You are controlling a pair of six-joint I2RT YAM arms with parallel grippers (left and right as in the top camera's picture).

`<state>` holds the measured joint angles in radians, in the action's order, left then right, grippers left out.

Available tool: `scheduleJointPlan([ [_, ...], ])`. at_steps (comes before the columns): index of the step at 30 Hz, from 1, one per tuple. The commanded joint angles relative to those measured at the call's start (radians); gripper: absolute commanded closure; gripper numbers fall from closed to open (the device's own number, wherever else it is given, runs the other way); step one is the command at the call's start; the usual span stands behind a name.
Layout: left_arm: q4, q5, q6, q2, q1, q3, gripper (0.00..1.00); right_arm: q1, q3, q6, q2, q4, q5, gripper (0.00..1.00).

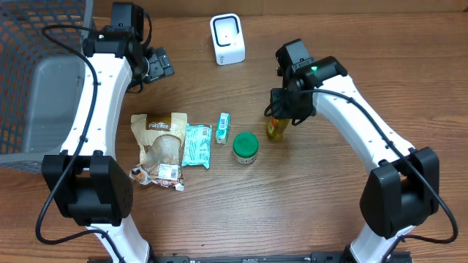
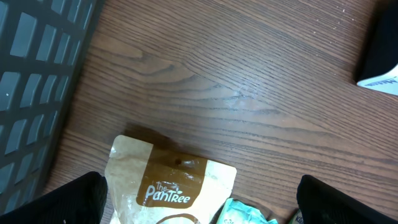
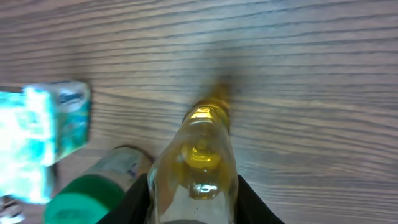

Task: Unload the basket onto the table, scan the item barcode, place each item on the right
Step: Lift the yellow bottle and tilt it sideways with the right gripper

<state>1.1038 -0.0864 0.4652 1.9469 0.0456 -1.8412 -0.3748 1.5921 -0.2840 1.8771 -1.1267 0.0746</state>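
Holds the yellow bottle [image 1: 276,129], right of centre, in the narrowed right gripper [image 3: 194,200]. Squeeze firmly, lift straight, turn barcode toward scanner [image 1: 227,39]. Leaves left gripper [image 1: 159,64] wide open.

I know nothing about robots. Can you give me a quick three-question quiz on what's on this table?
1. True or false: the right gripper is shut on the bottle.
2. Which stands nearest the bottle? A bag, B jar, C basket.
3. Fill in: the left gripper has its jaws ____.
Key: 1 true; 2 B; 3 open.
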Motion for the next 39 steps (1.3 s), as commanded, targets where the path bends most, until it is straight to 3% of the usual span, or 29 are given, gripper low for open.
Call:
scheduleJointPlan([
  [1,-0.001,0.005,0.010,-0.013,0.001,-0.019,0.00,0.037,0.052,0.001,-0.023,-0.003,0.107,0.91],
  [8,-0.001,0.005,0.010,-0.013,0.001,-0.019,0.00,0.171,0.053,0.011,-0.085,-0.002,0.478,0.91],
  [14,-0.001,0.005,0.010,-0.013,0.001,-0.019,0.00,0.232,0.053,0.293,-0.095,-0.069,0.965,0.91],
  [18,-0.001,0.005,0.010,-0.013,0.001,-0.019,0.00,0.233,0.053,0.416,-0.095,-0.141,1.191,0.89],
  [39,-0.001,0.005,0.010,-0.013,0.001,-0.019,0.00,0.233,0.052,0.417,-0.095,-0.200,1.214,0.84],
])
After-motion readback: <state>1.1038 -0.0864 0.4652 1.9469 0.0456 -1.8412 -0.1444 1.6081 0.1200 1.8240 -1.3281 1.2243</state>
